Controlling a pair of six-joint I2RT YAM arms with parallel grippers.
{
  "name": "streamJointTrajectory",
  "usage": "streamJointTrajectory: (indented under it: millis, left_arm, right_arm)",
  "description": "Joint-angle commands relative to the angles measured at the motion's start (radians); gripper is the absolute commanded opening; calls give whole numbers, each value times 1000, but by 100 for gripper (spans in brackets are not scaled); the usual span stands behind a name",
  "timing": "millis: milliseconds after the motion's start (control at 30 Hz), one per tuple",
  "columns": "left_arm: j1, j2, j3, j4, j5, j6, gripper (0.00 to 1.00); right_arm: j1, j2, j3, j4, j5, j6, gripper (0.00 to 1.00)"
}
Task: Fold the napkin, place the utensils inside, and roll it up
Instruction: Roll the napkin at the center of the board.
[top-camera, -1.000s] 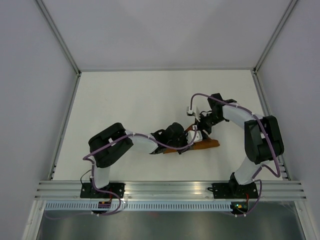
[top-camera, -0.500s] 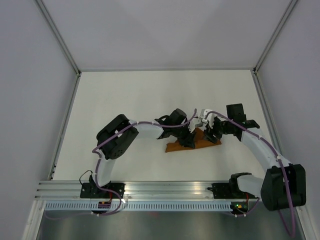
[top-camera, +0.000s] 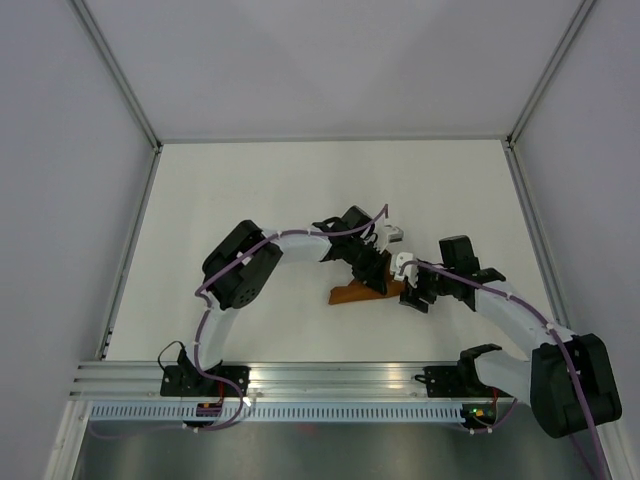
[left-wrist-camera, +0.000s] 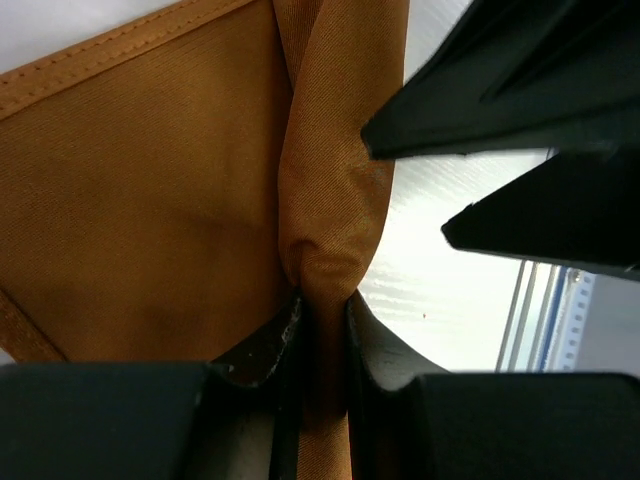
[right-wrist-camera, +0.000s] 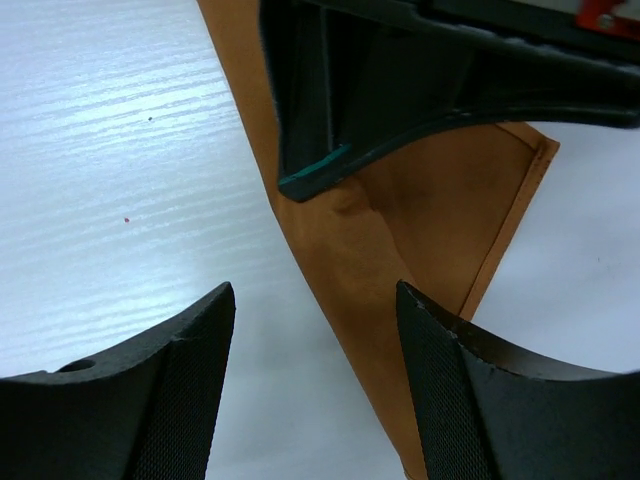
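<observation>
The rust-orange napkin (top-camera: 352, 294) lies bunched into a narrow wedge at the table's middle. My left gripper (top-camera: 378, 272) comes down on its right part. In the left wrist view the gripper (left-wrist-camera: 322, 305) is shut on a raised fold of the napkin (left-wrist-camera: 150, 200). My right gripper (top-camera: 413, 296) hovers just right of the cloth's end. In the right wrist view it (right-wrist-camera: 312, 300) stands wide open over the napkin's edge (right-wrist-camera: 345, 270), holding nothing. A short teal-green strip (right-wrist-camera: 315, 172) shows at the left gripper's tip. I cannot tell whether that strip is the utensils.
The white table (top-camera: 240, 200) is walled by grey panels with metal posts at the back corners (top-camera: 158, 146). An aluminium rail (top-camera: 330, 378) carrying both arm bases runs along the near edge. The two grippers are close together over the napkin.
The right arm shifted slightly toward the table's near edge, and its jaws opened wider. The left gripper kept its pinch and barely moved, and the cloth now looks shorter.
</observation>
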Motion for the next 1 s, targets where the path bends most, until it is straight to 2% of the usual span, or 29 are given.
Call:
streamJointTrajectory:
  millis: [0, 100, 433, 600, 767, 967]
  left_arm:
    - [29, 89, -23, -262, -79, -29, 3]
    - [40, 99, -6, -306, -82, -19, 3]
    - [52, 125, 40, -370, -45, -19, 3]
    - [61, 145, 66, -409, -19, -2, 6]
    - [75, 150, 77, -426, 15, -8, 11]
    - [98, 133, 79, -410, 87, -23, 25]
  right_arm:
    - [69, 13, -23, 163, 31, 15, 71]
    - [147, 30, -34, 230, 87, 35, 72]
    - [236, 144, -4, 251, 112, 24, 72]
    - [240, 171, -9, 293, 120, 27, 69]
    - [241, 202, -1, 297, 117, 30, 56]
    - [240, 233, 17, 256, 120, 13, 43]
